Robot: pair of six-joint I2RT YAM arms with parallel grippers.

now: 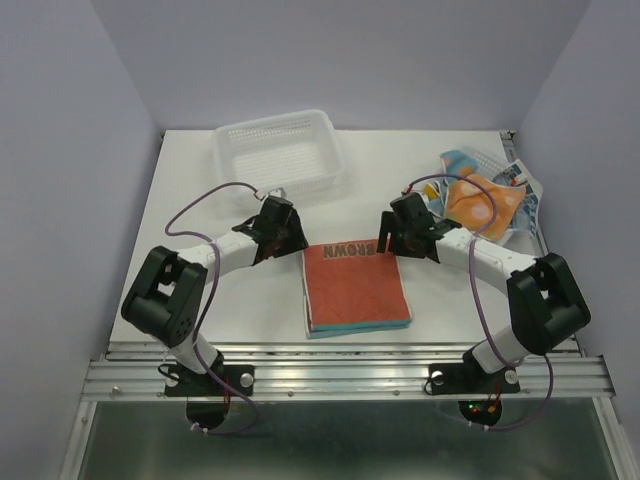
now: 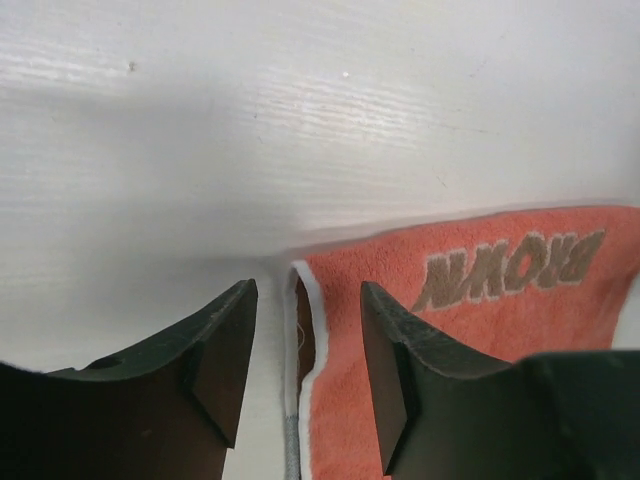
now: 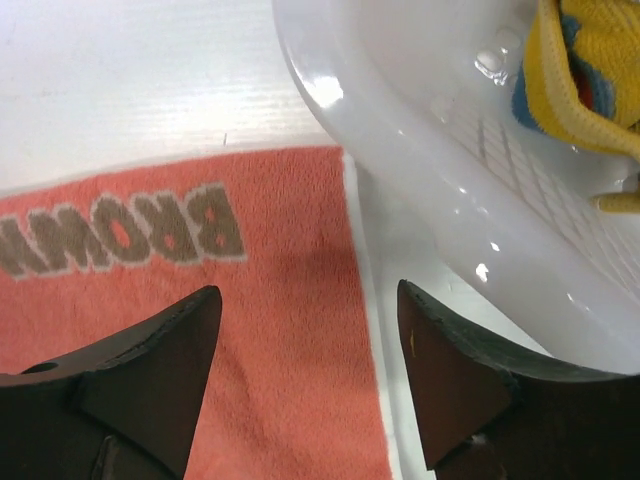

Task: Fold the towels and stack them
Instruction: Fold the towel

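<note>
A red-orange towel (image 1: 355,285) with the word BROWN lies flat mid-table, folded double, its light blue band showing at the front. My left gripper (image 1: 290,238) is open over its far left corner (image 2: 310,290); the white-edged corner sits between the fingers (image 2: 225,350). My right gripper (image 1: 392,240) is open over the towel's far right edge (image 3: 345,300). More towels (image 1: 482,200), orange and blue-yellow, lie heaped in the right basket; one shows in the right wrist view (image 3: 580,60).
An empty white perforated basket (image 1: 278,150) stands at the back centre-left. A second white basket (image 1: 530,200) holds the towel heap at the back right; its rim (image 3: 420,150) is close to my right gripper.
</note>
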